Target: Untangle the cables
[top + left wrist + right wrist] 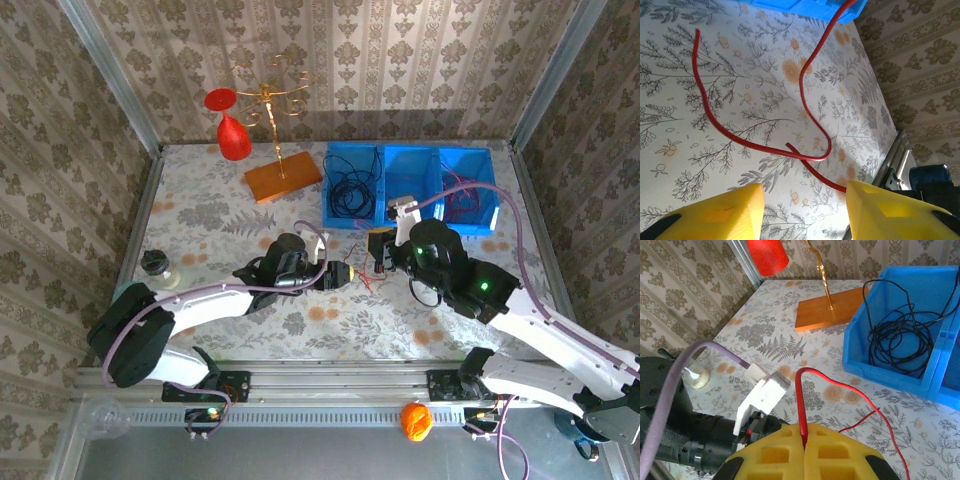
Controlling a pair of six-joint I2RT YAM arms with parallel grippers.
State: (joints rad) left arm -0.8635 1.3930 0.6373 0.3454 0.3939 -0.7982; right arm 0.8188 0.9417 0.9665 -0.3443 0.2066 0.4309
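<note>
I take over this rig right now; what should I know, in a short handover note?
Left gripper: open, empty, pointing at the red cable lying on the table.
Right gripper: shut on the red cable.
Done: black cable coiled in the left blue bin; reddish wires in the right blue bin.
Left: straighten the red cable, which crosses itself, then probably bin it.

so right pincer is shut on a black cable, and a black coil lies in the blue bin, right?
No, the right pincer is shut on a red cable, per the right wrist view. The black coil does lie in the blue bin.
</note>
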